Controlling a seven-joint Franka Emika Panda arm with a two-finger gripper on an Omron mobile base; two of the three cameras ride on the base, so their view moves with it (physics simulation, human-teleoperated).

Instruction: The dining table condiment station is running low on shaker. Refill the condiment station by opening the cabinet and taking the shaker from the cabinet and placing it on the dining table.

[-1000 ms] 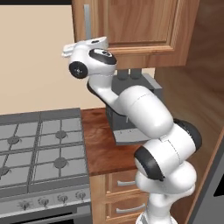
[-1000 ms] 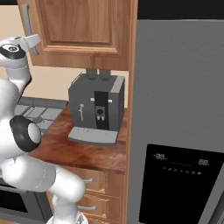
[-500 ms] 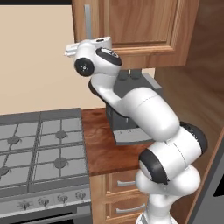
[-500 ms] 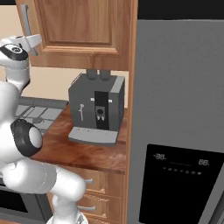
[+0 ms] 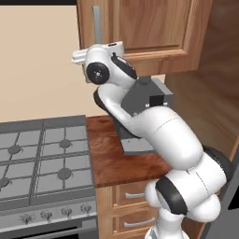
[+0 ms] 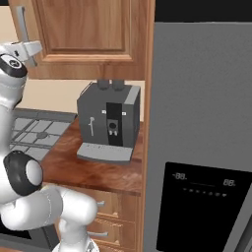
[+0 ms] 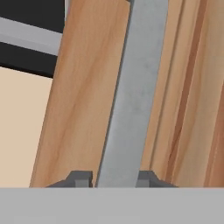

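At the top of the left base view, from the upper left across to the right, hangs the cabinet (image 5: 149,28), a medium-brown wooden wall unit with a raised-panel door. Its long vertical silver bar handle (image 5: 97,23) runs down the door's left edge; in the right base view the same handle (image 6: 21,24) sits in the upper left corner. The door looks slightly ajar, its handle edge standing away from the frame.

In the hand view the handle (image 7: 131,96) rises from bottom centre up the frame, grey and matte against the wood grain. The hand (image 7: 114,178) has its two dark fingertips (image 7: 78,178) pressed to either side of the bar, so the hand is clamped on the handle near its lower end. In the left base view the hand (image 5: 95,52) sits just under the visible stretch of the bar.

My judgement: the door is rigid and hinged, likely on its right side, so it should swing on an arc rather than pull straight out. The bar is stiff, smooth metal and may let the pads slide along it; a grip across its width, as here, seems the right hold.

Below the cabinet a dark grey coffee machine (image 6: 109,123) stands on the reddish wood tabletop (image 5: 112,158), with a gas hob (image 5: 42,163) at lower left and a grey fridge (image 6: 202,123) on the right of the right base view.
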